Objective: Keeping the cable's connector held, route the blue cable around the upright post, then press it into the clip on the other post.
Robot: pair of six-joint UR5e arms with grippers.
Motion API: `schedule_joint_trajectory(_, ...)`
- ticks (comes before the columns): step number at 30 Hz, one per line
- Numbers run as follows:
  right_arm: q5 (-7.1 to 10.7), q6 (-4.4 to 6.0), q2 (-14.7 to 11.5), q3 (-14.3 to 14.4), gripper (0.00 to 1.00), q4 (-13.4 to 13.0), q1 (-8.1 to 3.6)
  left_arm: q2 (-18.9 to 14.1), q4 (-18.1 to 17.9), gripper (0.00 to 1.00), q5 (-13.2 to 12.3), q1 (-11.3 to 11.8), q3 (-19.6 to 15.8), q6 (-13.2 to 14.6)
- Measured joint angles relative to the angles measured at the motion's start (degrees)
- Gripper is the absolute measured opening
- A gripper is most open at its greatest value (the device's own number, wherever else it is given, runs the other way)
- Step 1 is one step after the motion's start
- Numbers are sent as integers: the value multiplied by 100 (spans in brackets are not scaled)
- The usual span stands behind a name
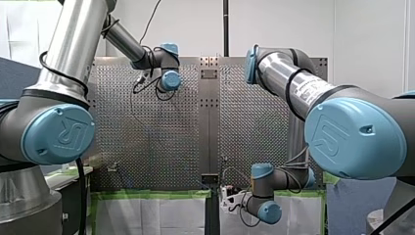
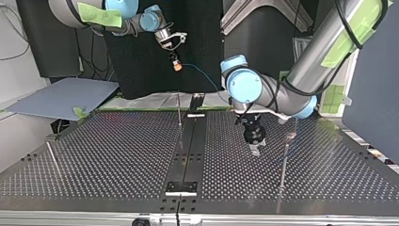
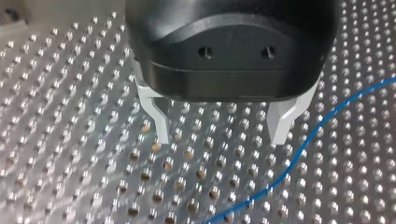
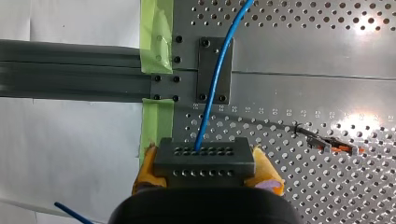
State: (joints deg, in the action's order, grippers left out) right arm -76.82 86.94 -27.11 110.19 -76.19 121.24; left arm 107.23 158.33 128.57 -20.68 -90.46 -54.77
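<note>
My right gripper (image 4: 205, 171) is shut with its yellow pads on the grey connector block (image 4: 204, 156). The blue cable (image 4: 217, 79) leaves the block and runs ahead over the table's edge. In the top view that gripper (image 2: 175, 65) hangs high above the far edge, and the cable (image 2: 200, 75) trails from it behind my left arm. My left gripper (image 2: 254, 149) points down just above the table, open and holding nothing (image 3: 219, 135). The cable (image 3: 299, 149) lies on the plate just outside one finger. A thin upright post (image 2: 179, 110) stands near the middle rail; a post with a clip (image 2: 285, 157) stands close beside my left gripper.
A third thin post (image 2: 51, 157) stands at the top view's left. A dark rail (image 2: 188, 150) runs down the middle of the perforated table (image 2: 117, 155). Green tape (image 4: 156, 32) marks the table's edge under my right gripper. A post with an orange-tipped piece (image 4: 329, 142) shows to the right of that gripper.
</note>
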Motion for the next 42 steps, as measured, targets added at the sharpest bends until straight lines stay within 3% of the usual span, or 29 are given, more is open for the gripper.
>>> schedule_joint_trajectory(12, 6, 1, 1, 4, 0, 5, 5, 455, 132, 99, 107, 156, 174, -47)
schedule_joint_trajectory(25, 8, 5, 4, 3, 0, 6, 16, 843, 107, 99, -39, 279, 179, -124)
schedule_joint_trajectory(42, 8, 2, 4, 5, 0, 15, 40, 1054, 46, 99, -38, 353, 179, -125)
